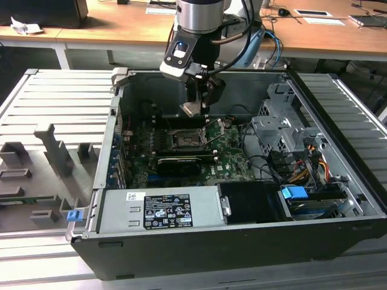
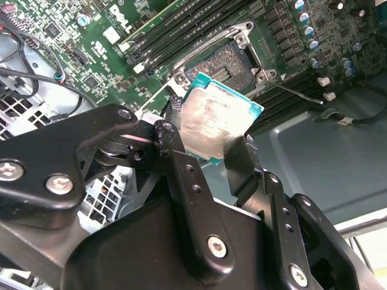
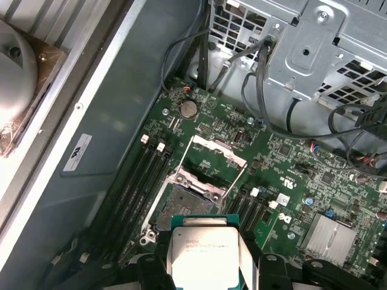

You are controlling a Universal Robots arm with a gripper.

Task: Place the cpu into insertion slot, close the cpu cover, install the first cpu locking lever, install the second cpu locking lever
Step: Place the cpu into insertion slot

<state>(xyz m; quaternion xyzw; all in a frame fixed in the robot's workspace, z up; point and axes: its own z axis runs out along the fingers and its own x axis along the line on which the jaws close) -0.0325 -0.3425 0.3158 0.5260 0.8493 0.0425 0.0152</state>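
the cpu [image 2: 222, 121], a small flat square chip with a dull silver-grey metal top and a green edge, sits between my black fingers [image 2: 176, 142], which press on two opposite sides of it. my gripper [image 2: 208, 132] is pinching the chip and nothing else. in the exterior view i hold it in the air above the board, apart from everything under it.

below the chip lies the insertion slot [image 3: 184, 204], a square black socket with a thin metal rim. it is bare, with nothing seated in it. the cpu cover [image 3: 219, 151], a thin silvery-grey metal frame plate with a large square window, stands swung up off the far side of the socket in the first wrist view. a thin bare metal lever rod [image 2: 297, 94] sticks out free beside the socket in the second wrist view.

around the socket spreads the green motherboard [image 3: 290, 199], with long black memory slots [image 3: 140, 181] just beside it and a round silver coin cell [image 3: 189, 109] near the cover. the board lies inside an open dark grey computer case [image 1: 242, 254], next to a grey power supply box [image 1: 163, 208] and a perforated metal drive cage [image 3: 314, 42].
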